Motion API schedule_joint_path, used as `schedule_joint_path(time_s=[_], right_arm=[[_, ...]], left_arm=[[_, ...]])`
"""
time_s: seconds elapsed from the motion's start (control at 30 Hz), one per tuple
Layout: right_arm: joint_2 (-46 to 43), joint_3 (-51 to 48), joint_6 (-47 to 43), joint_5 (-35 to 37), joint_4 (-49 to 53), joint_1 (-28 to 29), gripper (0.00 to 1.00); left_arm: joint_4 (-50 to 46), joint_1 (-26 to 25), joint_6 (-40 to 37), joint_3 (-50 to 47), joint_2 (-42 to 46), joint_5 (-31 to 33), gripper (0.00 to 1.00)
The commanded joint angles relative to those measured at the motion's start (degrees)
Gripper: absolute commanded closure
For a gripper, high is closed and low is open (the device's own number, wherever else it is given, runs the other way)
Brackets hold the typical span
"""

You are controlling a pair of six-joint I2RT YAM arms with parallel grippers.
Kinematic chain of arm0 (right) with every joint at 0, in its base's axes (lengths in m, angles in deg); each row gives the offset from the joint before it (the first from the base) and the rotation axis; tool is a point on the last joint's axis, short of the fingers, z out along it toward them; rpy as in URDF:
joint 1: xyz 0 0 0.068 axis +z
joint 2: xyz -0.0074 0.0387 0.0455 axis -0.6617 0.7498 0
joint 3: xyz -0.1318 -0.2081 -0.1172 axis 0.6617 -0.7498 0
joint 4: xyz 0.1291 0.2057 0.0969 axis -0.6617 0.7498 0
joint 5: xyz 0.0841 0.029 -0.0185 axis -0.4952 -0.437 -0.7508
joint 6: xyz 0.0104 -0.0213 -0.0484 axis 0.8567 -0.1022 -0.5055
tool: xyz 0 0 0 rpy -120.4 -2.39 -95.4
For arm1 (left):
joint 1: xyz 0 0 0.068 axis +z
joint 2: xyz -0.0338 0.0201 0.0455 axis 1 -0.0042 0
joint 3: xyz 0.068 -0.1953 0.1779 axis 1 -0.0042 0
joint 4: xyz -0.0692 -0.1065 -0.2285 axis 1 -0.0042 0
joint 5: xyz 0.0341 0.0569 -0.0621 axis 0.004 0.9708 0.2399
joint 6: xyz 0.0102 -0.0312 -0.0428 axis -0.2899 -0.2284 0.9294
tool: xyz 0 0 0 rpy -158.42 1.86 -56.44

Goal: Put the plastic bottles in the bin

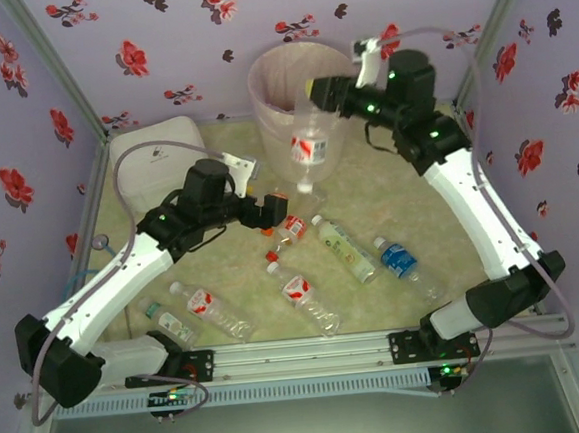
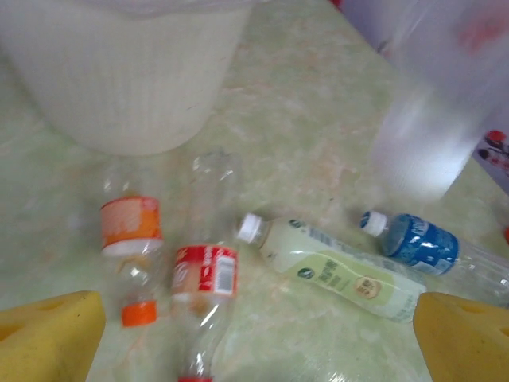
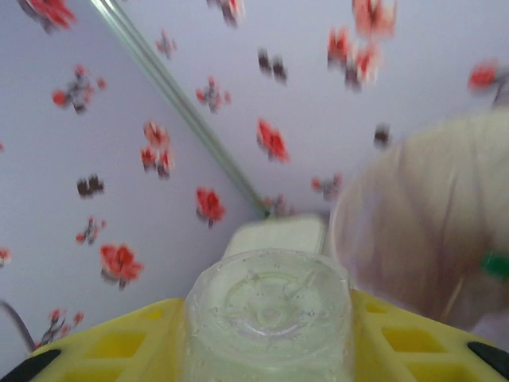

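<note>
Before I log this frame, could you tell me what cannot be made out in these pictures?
- Top view: bin contents, hidden by its wall and the right claw.
- Right wrist view: held bottle, label and cap behind its own base.
- Left wrist view: red-labelled bottle, cap end cut by the bottom edge.

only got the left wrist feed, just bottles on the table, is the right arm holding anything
observer: Yes, the right end effector is shut on a clear bottle with a red label, cap pointing down.
operator: is it over the bin
observer: It hangs at the near rim of the bin. I can't tell whether it is over the opening.
operator: any bottles outside my view
observer: A pale-labelled bottle and two red-labelled bottles lie near the table's front edge.
</note>
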Motion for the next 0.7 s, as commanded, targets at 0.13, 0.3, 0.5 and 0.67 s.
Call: schedule_joint_path(time_s=[0.13,0.3,0.5,0.67], right_arm=[[4.54,10.02,-4.51,7.96,-10.95,-4.7,0.77],[12.25,13.9,-9.61,13.67,-17.5,-5.22,0.86],[25.04,23.82,-11.24,14.26,-15.68,-5.25,0.89],[32.53,26.38,-8.74,12.16,-14.1,-5.04,0.9]], left_arm=[[-19.8,2.3,18.39,0.64,1.8,11.28,0.0],[-32.15,2.23,30.19,-1.53,4.35,17.15,0.0],[-40.75,-1.07,39.18,-3.75,4.82,18.41,0.0],[-43.3,-5.92,44.45,-4.59,3.81,18.24,0.0]])
